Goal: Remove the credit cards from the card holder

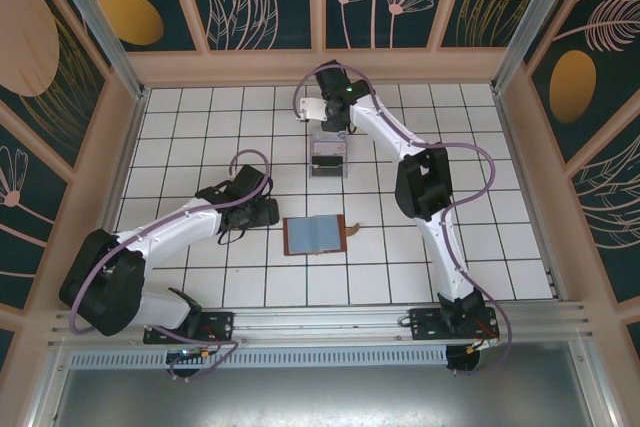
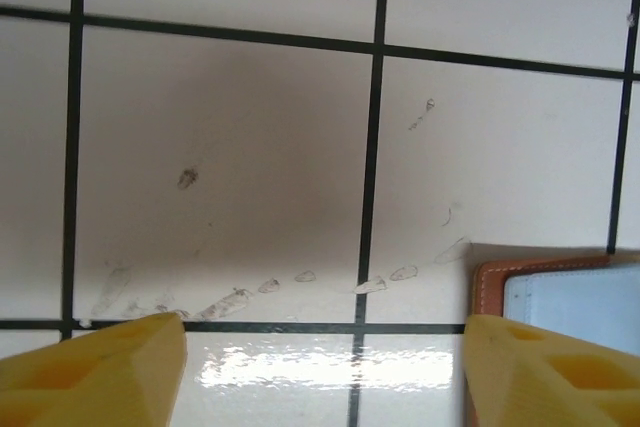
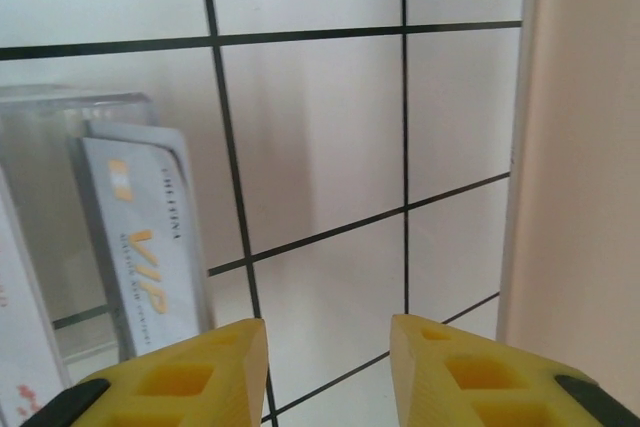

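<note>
Two robot arms are showing white shells and black joint housings. The left arm point(image 1: 165, 232) and the right arm point(image 1: 440, 237) are each trailing a purple cable point(image 1: 478, 162) that is looping along the links. Black mounting plates point(image 1: 195, 327) are carrying both bases. The left gripper point(image 2: 325, 372) and right gripper point(image 3: 328, 367) are sporting yellow wedge-shaped fingers point(image 3: 200, 377) with moulded recesses.

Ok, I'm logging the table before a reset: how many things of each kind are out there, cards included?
Brown card holder, lying open: 1
Clear plastic box: 1
Cards I can make out in the box: 2 (grey VIP card, white card)
Total: 4; more cards may be hidden.
</note>
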Action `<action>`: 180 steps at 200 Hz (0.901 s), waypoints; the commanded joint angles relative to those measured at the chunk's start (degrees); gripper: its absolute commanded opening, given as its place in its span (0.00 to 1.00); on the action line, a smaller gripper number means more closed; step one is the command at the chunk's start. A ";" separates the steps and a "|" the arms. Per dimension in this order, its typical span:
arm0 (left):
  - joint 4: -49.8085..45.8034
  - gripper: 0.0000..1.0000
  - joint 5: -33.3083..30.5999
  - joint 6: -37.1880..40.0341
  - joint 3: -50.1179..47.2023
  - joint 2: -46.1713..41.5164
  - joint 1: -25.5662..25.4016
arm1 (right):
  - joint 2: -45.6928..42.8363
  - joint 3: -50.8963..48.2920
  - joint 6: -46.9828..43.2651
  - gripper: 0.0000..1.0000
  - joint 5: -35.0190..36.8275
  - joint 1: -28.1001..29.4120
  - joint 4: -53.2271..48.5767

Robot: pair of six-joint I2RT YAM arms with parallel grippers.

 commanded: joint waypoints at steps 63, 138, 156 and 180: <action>5.58 0.98 -12.66 5.66 3.93 3.76 0.35 | -17.71 -19.59 15.08 0.99 1.01 0.84 14.49; 24.43 0.99 -26.19 20.22 -0.13 2.70 6.10 | -38.87 -58.56 31.23 0.99 8.14 -4.96 39.26; 31.05 0.98 -29.92 22.78 -2.98 1.97 10.00 | -43.71 -67.74 37.20 0.99 7.24 -9.36 45.93; 41.64 0.98 -28.48 27.55 -7.44 0.42 15.12 | -49.65 -80.53 45.49 0.99 2.82 -15.69 57.17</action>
